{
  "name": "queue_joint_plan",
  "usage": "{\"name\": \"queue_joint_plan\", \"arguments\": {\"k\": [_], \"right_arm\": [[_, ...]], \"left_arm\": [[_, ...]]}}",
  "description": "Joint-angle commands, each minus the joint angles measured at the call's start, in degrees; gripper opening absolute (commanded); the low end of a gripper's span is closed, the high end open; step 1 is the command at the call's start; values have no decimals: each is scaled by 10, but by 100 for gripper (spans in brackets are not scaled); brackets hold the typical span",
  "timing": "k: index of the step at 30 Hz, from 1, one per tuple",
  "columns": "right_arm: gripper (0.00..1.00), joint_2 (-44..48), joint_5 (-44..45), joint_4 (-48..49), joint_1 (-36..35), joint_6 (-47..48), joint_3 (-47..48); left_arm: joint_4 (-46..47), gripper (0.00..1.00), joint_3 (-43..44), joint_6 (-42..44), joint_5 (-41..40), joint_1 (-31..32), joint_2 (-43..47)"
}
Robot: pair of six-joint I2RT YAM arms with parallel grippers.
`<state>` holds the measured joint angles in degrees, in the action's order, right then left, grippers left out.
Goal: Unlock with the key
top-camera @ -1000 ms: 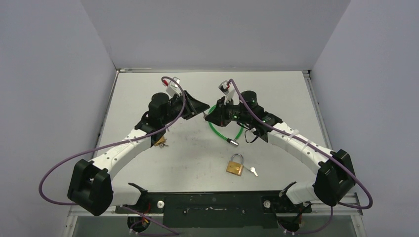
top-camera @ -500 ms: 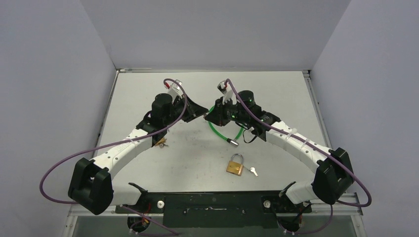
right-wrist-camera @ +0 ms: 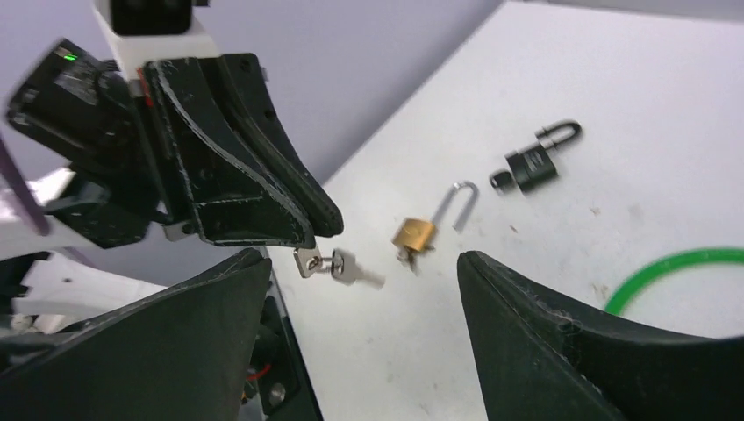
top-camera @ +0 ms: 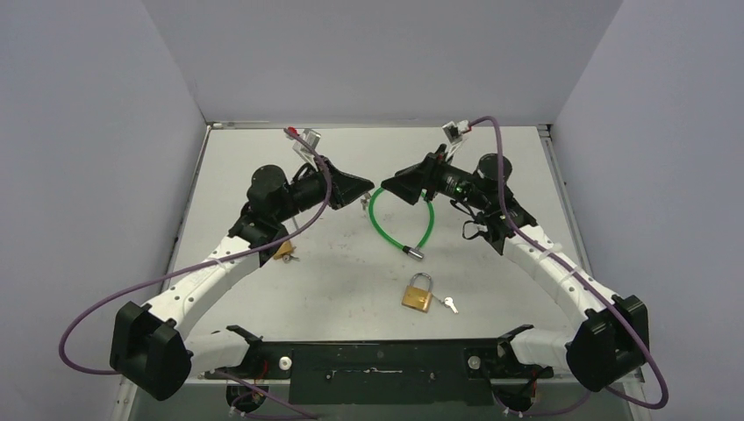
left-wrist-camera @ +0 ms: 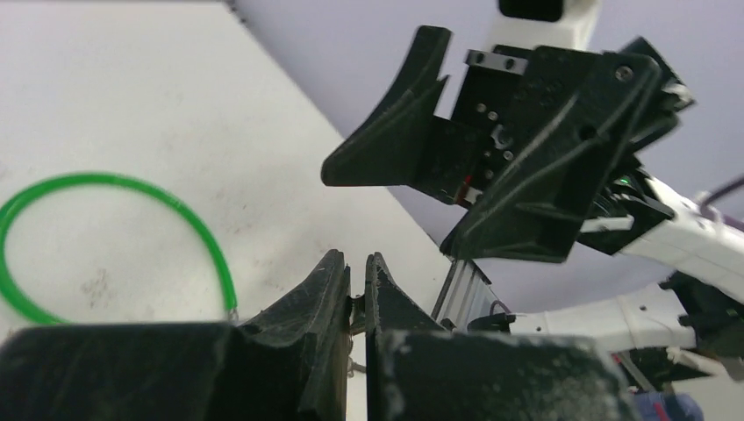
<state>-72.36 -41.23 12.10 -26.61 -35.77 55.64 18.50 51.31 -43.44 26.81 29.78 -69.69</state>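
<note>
the left gripper [left-wrist-camera: 357, 263] is clenched on a small key [right-wrist-camera: 338, 265], holding it in the air just in front of the right gripper [top-camera: 397, 187], whose jaws stand wide apart and grasp nothing. the key is in no lock yet. the brass padlock [top-camera: 418, 294] lies on the table [top-camera: 351, 289] well apart from it, shackle apparently shut, so inserting and turning seem left to do.

Arm links [top-camera: 211, 267] white; joint housings [top-camera: 149, 346] black. Purple cable [top-camera: 83, 316] loops outward beside each housing. Left end effector [right-wrist-camera: 320, 224] black, edges scuffed.
</note>
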Motion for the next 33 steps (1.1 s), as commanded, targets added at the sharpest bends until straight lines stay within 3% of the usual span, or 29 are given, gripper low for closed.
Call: {"name": "queue_joint_plan", "arguments": {"k": [1, 6, 9, 17, 25, 30, 33], "right_arm": [[80, 38, -87, 217, 8, -124, 1], [77, 33, -133, 354, 7, -226, 8], [74, 21, -165, 382, -3, -247, 33], [76, -2, -178, 373, -53, -230, 95], [61, -28, -204, 373, -70, -245, 128], [63, -33, -212, 347, -74, -231, 129], [55, -32, -211, 333, -75, -224, 132]], "left_arm": [[140, 0, 49, 37, 105, 0, 34], [235, 0, 76, -4, 167, 1, 38], [279, 0, 92, -27, 190, 3, 34], [322, 0, 120, -40, 214, 16, 23], [351, 0, 122, -64, 214, 25, 18], [357, 0, 121, -64, 204, 27, 19], [357, 0, 119, -64, 202, 27, 19]]}}
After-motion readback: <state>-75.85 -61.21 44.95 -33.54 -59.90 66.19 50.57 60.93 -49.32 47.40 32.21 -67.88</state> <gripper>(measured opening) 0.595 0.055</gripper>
